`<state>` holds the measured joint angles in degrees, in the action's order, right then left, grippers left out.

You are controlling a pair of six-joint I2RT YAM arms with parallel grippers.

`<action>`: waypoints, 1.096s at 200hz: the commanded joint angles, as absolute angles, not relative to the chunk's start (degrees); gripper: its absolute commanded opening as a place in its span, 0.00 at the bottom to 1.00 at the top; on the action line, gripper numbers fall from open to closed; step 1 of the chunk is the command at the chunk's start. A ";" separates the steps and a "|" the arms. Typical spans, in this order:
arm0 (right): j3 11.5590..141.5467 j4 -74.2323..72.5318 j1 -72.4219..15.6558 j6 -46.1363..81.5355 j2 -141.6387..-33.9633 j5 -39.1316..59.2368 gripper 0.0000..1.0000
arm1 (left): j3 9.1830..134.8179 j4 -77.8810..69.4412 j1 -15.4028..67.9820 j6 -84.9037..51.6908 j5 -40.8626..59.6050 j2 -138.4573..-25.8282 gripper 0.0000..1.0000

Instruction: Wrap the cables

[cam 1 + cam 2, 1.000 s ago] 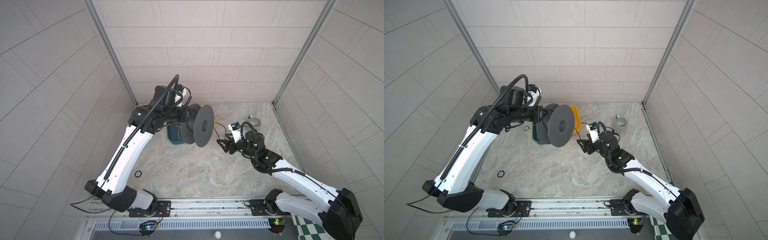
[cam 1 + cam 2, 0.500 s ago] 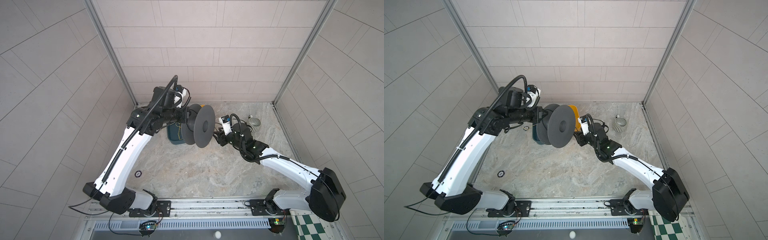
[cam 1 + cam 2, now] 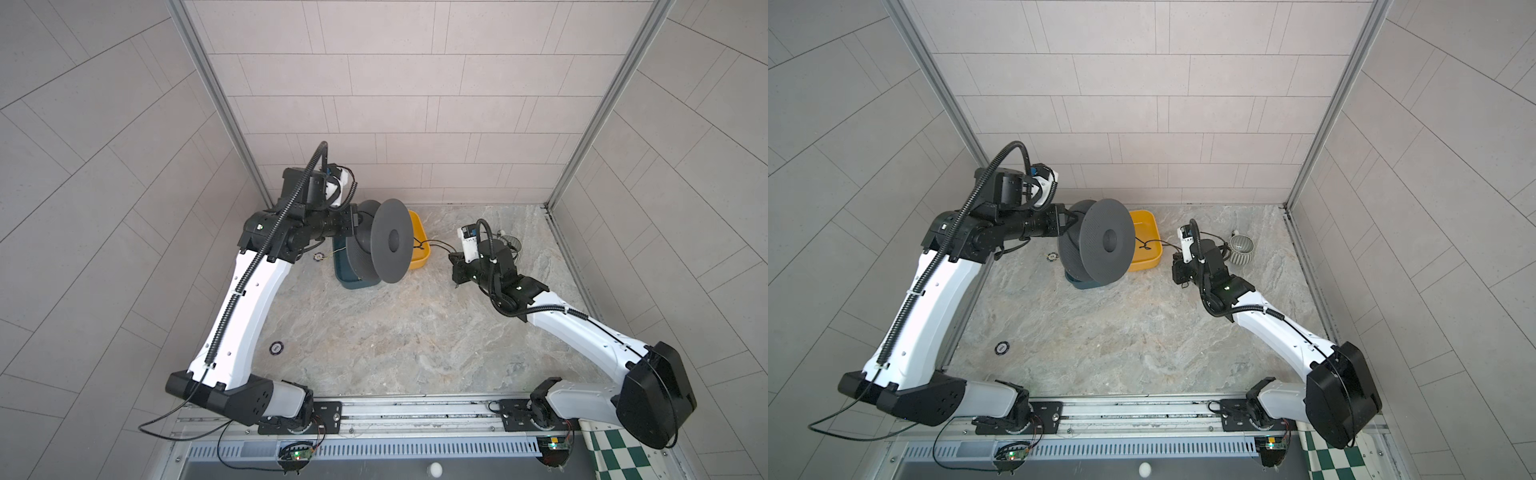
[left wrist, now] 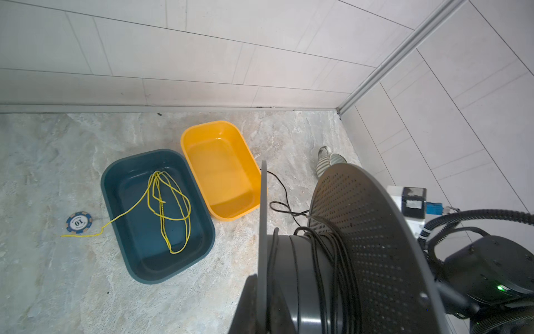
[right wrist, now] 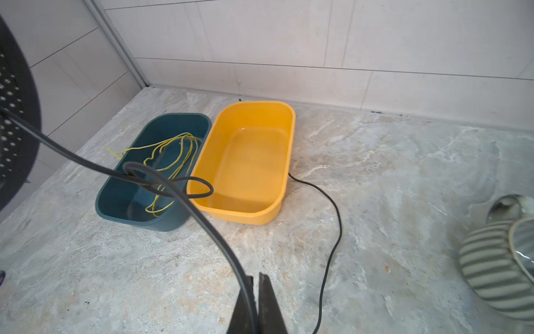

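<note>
Right tool [image 5: 255, 279] pinches one cable [image 5: 212, 189]; left tool [image 3: 353, 224] clamps one spool [image 3: 392, 241]; two bins [image 4: 124, 179] [image 4: 202, 136].

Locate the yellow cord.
In the left wrist view the yellow cord lies looped inside the dark teal tub beside the yellow tub, one end trailing over the rim onto the floor near the poker chip.

Left hand [image 3: 355, 224] holds the spool [image 3: 390, 241]; black cable [image 3: 436, 244] reaches right hand [image 3: 454, 261].
</note>
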<state>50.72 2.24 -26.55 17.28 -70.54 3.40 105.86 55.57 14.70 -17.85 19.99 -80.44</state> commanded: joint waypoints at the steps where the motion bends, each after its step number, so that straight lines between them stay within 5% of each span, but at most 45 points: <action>1: 50.32 7.48 -23.24 19.09 -67.05 1.07 0.00 | 106.28 52.93 10.82 -19.69 18.98 -78.97 0.00; 35: 48.85 11.19 -17.26 21.19 -63.99 1.40 0.00 | 107.94 55.98 7.99 -18.94 9.73 -78.93 0.00; 104: 48.77 16.51 -10.38 22.79 -61.15 -0.73 0.00 | 108.47 56.85 5.19 -20.45 9.03 -79.52 0.00; 173: 49.42 19.20 -11.10 19.38 -63.41 1.53 0.00 | 107.33 54.02 4.75 -26.83 13.70 -79.90 0.00; 219: 50.53 20.30 -20.72 13.94 -63.60 -4.97 0.00 | 102.95 47.81 4.83 -33.59 17.23 -78.89 0.00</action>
<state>48.84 18.15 -16.38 17.72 -63.77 0.23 104.40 55.42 5.41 -28.29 16.32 -80.51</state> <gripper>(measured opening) 0.048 0.070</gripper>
